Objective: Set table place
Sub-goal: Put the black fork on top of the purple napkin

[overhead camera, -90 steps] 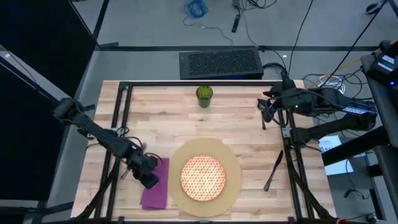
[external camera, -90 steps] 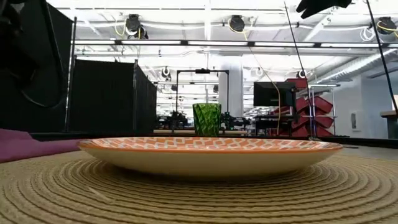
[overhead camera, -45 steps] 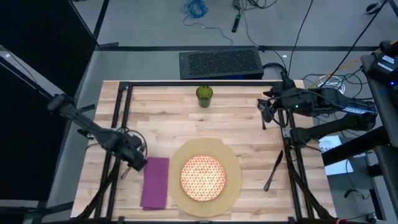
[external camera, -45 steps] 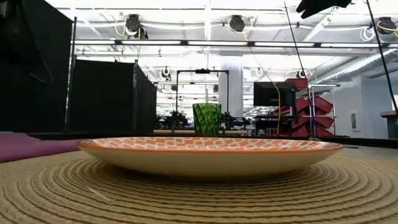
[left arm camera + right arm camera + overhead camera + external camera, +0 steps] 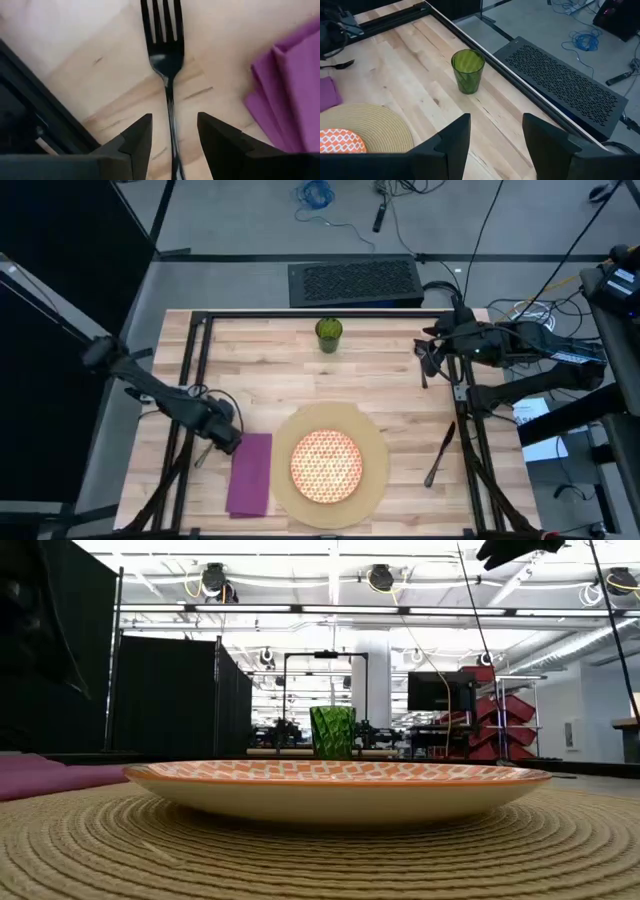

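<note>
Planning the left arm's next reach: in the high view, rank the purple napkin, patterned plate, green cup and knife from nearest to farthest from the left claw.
From the left claw:
1. Purple cloth napkin, right beside it.
2. Orange-and-white patterned round plate, centre front.
3. Green cup, far edge.
4. Dark metal knife, right side.

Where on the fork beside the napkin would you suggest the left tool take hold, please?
Grip the fork on its thin handle, coming from above. It lies flat on the table, and the open left tool already straddles that handle, which is slimmer than the tined head.
</note>
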You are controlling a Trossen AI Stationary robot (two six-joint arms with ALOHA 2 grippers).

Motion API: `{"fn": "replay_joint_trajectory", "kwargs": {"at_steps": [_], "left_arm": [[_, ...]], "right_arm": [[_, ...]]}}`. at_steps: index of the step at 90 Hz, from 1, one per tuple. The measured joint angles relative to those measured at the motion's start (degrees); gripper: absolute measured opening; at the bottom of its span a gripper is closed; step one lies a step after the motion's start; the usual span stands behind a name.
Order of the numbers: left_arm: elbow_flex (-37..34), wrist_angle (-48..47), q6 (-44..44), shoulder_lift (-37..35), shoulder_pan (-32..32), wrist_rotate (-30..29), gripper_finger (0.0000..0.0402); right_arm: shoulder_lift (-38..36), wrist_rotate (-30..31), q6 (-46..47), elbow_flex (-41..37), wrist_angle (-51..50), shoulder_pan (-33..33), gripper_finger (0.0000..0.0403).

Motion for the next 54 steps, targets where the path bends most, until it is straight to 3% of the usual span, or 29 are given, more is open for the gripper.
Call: {"fn": "replay_joint_trajectory", "kwargs": {"at_steps": [54], "left_arm": [[-4.79, 7.99, 0.11, 2.29, 0.36, 2.43, 0.0129]], "right_arm": [[0.0, -1.82, -0.37, 0.0, -0.33, 0.0, 0.0167]]}}
